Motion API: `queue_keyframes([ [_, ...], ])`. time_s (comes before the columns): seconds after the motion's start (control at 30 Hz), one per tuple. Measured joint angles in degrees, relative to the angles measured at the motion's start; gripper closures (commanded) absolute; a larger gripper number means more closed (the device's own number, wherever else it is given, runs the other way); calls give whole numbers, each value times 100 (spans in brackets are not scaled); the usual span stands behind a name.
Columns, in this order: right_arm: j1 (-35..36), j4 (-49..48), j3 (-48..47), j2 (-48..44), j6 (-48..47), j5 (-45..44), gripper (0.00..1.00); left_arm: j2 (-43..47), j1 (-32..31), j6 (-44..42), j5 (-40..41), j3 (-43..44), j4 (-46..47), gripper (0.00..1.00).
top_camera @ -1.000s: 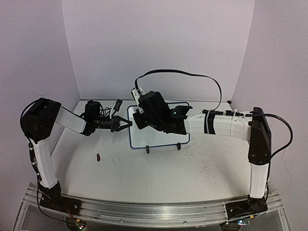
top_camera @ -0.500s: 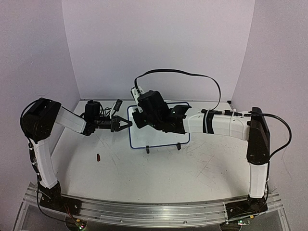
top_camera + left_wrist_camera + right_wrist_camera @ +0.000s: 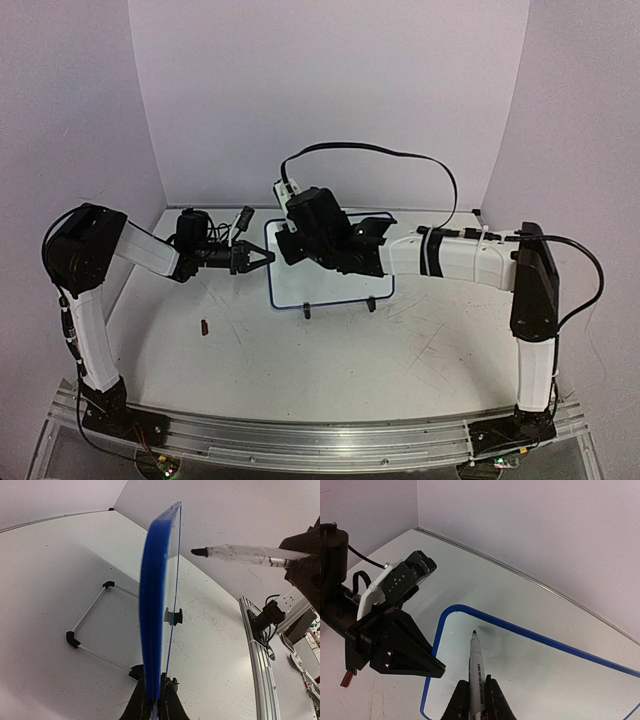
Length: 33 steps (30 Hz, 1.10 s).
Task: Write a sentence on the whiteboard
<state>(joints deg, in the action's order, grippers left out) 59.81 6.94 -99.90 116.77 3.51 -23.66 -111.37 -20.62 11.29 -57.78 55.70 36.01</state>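
The whiteboard (image 3: 318, 288) stands upright on the table, white with a thin blue frame and two black clip feet. My left gripper (image 3: 266, 258) is shut on its left edge. In the left wrist view the board (image 3: 153, 605) is edge-on between my fingers (image 3: 141, 706). My right gripper (image 3: 476, 700) is shut on a marker (image 3: 477, 666) with its dark tip pointing at the board's upper left corner (image 3: 451, 611). The left wrist view shows the marker (image 3: 245, 555) with its tip a short way off the board face. No sentence shows on the board (image 3: 550, 675).
A small red-brown piece (image 3: 204, 326) lies on the table left of the board; it also shows in the right wrist view (image 3: 346, 680). A wire stand with black corners (image 3: 88, 611) sits behind the board. Purple walls close the back and sides. A black cable (image 3: 380, 152) arches over the right arm.
The right arm has shifted very slightly to the left with the marker. The left gripper and the board have not moved.
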Motion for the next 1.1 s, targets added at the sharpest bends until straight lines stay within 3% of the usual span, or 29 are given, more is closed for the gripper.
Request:
queue_keyframes([
  [1.1,-15,68,-212,240,66,13,100,33,-2,-52,31,-2,-57,100],
])
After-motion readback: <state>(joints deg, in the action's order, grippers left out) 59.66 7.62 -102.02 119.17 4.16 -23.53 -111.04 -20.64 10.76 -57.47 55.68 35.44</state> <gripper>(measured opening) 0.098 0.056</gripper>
